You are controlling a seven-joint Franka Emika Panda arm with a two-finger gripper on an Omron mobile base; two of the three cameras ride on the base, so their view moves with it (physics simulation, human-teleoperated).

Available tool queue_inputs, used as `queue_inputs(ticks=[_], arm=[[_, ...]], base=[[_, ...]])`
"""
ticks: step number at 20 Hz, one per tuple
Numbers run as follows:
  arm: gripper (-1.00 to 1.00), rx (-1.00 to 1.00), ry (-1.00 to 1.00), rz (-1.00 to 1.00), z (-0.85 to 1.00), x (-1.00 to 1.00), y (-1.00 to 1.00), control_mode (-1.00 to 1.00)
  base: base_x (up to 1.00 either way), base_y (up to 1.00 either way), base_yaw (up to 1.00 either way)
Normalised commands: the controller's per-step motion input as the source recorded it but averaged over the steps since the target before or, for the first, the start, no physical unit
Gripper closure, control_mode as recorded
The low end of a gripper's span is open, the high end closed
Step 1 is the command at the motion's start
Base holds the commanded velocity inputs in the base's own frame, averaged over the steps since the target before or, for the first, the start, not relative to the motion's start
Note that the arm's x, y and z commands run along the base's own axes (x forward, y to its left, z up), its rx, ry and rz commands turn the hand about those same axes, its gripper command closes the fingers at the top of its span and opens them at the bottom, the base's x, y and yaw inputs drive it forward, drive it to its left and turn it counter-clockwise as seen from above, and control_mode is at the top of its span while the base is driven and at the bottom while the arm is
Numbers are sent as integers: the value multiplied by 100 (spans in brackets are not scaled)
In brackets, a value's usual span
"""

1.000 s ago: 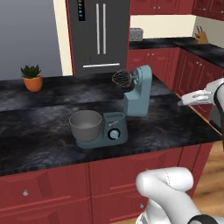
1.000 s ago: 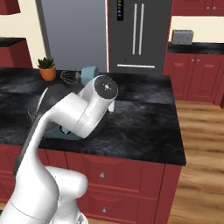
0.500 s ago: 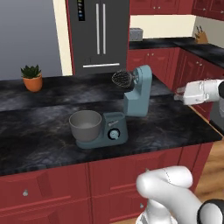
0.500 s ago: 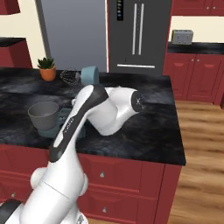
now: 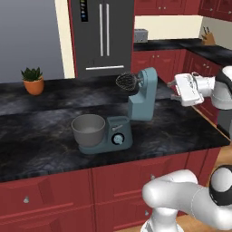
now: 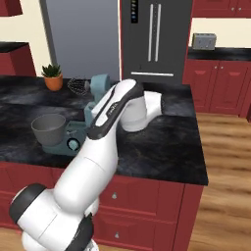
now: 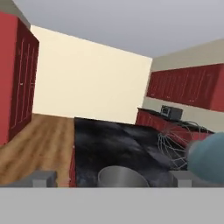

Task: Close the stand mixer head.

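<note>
Your gripper (image 5: 172,89) hangs above the dark counter (image 5: 190,131), to the right of the mixer head (image 5: 146,82) and apart from it, its fingers pointing toward the head. In the hand view the two finger tips (image 7: 43,178) stand wide apart with nothing between them: the hand is spread and holds nothing.

The mixer head, a teal-blue arm hinged on its column (image 5: 140,105), is tilted up and back, so it stands raised. Its wire whisk (image 5: 127,81) juts out to the left at the head's upper end, well above the bowl. In the hand view you see the rounded blue end of the head (image 7: 208,157) at the right edge, with the whisk (image 7: 175,144) just to its left. In the right base view the head (image 6: 100,84) is partly hidden behind the arm.

The grey metal bowl (image 5: 88,129) sits on the mixer's teal base (image 5: 115,138), below and to the left of the raised head; its rim (image 7: 122,175) shows low in the hand view.

Farther off, a potted plant (image 5: 32,80) stands at the far left of the counter, well apart from the mixer. A dark refrigerator (image 5: 102,36) stands behind the counter, and a toaster (image 5: 141,35) sits on the rear counter to its right.
</note>
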Motion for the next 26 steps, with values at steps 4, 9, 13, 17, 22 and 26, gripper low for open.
queue_inputs(ticks=[4,9,13,17,22,26], arm=[[-100,-16,-24,27,0,35,49,-100],[-100,-30,-20,17,-8,43,95,-100],[-100,-27,-19,9,-11,50,88,-100],[-100,-29,-3,15,-77,96,100,-100],[-100,-23,0,27,-99,89,100,-100],[-100,-25,-3,27,-39,25,100,-100]], base=[[0,0,0],[0,0,0],[0,0,0],[0,0,0],[0,0,0],[0,0,0]])
